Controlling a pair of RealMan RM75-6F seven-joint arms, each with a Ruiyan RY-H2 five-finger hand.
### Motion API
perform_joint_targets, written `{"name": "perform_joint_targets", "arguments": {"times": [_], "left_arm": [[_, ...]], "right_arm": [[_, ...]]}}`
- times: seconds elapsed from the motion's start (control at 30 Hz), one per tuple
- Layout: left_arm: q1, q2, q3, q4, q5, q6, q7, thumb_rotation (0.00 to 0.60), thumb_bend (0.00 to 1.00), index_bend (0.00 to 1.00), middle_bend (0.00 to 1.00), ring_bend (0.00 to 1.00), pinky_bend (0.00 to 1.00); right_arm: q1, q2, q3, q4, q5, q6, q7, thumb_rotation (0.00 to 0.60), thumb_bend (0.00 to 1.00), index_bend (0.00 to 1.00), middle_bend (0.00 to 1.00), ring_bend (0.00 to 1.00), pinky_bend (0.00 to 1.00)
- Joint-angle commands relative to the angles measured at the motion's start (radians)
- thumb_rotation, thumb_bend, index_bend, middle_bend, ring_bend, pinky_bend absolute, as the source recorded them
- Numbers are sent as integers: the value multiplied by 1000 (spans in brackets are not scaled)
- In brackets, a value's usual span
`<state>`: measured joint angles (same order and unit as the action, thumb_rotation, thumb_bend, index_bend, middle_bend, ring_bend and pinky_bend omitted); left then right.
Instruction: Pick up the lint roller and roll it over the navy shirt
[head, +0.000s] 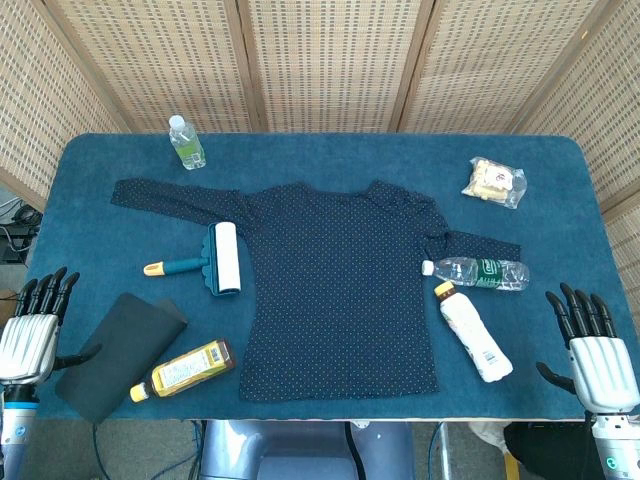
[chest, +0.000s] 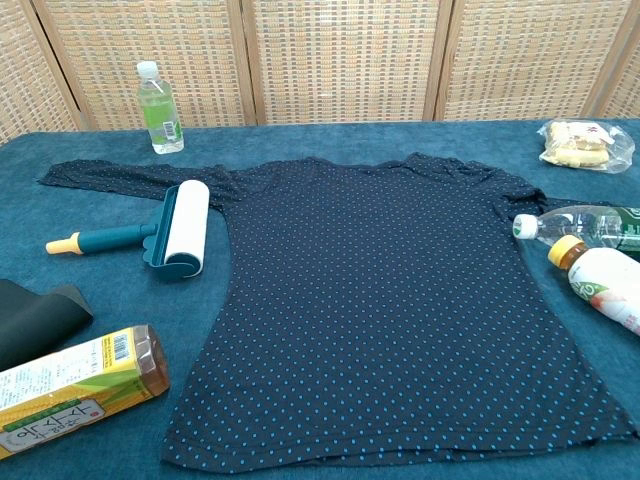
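The navy dotted shirt (head: 340, 290) (chest: 390, 300) lies flat in the middle of the blue table. The lint roller (head: 212, 261) (chest: 160, 235), with a white roll, teal handle and yellow tip, rests on the shirt's left edge below the sleeve. My left hand (head: 32, 330) hovers at the table's near left corner, fingers spread, holding nothing. At the near right corner my right hand (head: 595, 350) is likewise spread and empty. Both hands are far from the roller and show only in the head view.
A green-liquid bottle (head: 186, 142) stands at the back left. A dark cloth (head: 118, 352) and a yellow bottle (head: 184, 369) lie near left. A clear bottle (head: 478, 272) and a white bottle (head: 474, 332) lie right of the shirt. A snack bag (head: 494, 181) sits back right.
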<state>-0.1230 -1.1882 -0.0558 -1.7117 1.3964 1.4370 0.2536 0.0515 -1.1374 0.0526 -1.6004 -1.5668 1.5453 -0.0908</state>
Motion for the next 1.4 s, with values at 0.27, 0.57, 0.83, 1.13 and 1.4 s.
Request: {"name": "perform_joint_targets", "arguments": {"times": [0.27, 0.57, 0.83, 1.13, 1.4], "left_arm": [[1, 5, -4, 3, -11, -2, -13, 600, 130, 0, 0, 0, 0], [-2, 8, -5, 5, -13, -8, -23, 600, 131, 0, 0, 0, 0], [-1, 11, -3, -3, -12, -6, -21, 600, 131, 0, 0, 0, 0], [-3, 7, 1, -4, -11, -12, -11, 600, 138, 0, 0, 0, 51], [-34, -34, -41, 34, -38, -27, -17, 600, 181, 3, 412, 402, 507]], "right_arm": [[0, -3, -5, 1, -6, -1, -4, 600, 92, 0, 0, 0, 0], [1, -7, -4, -1, -6, -3, -10, 600, 93, 0, 0, 0, 0], [-2, -2, -1, -2, -3, 4, -3, 600, 92, 0, 0, 0, 0], [-4, 0, -3, -5, -9, 8, -5, 600, 92, 0, 0, 0, 0], [-4, 3, 6, -2, 5, 9, 9, 600, 92, 0, 0, 0, 0]]}}
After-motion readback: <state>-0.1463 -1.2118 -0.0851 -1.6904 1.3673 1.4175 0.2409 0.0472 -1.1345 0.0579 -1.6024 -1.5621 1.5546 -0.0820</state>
